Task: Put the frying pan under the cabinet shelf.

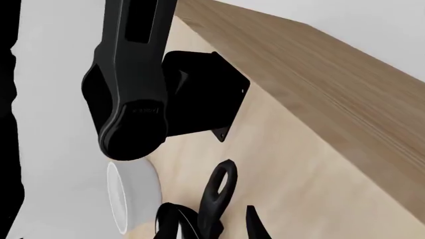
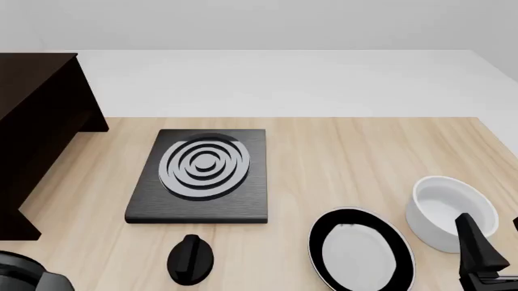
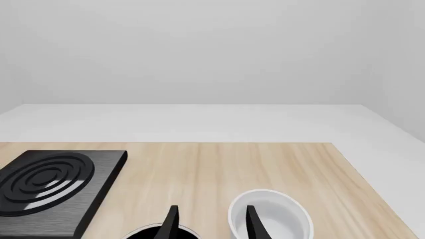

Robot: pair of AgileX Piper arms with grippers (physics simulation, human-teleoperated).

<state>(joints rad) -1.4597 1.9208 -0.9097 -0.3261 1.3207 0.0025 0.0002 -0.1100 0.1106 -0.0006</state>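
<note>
The frying pan (image 2: 360, 253), black with a light grey base, lies at the table's front right; its handle is visible in the left wrist view. Only its rim (image 3: 149, 233) shows in the right wrist view. The dark cabinet shelf (image 2: 36, 121) stands at the far left of the table. My right gripper (image 2: 495, 239) hovers open at the front right, just right of the pan and beside the white bowl (image 2: 449, 209); its fingers (image 3: 171, 221) hold nothing. My left gripper (image 1: 212, 226) is open and empty, looking across the table at the right arm (image 1: 133, 74).
A black stove plate (image 2: 202, 173) with grey rings sits mid-table, between cabinet and pan. A small black knob (image 2: 190, 259) lies in front of it. The left arm's body (image 2: 24, 276) is at the front left corner. The white bowl (image 3: 272, 219) is right of the pan.
</note>
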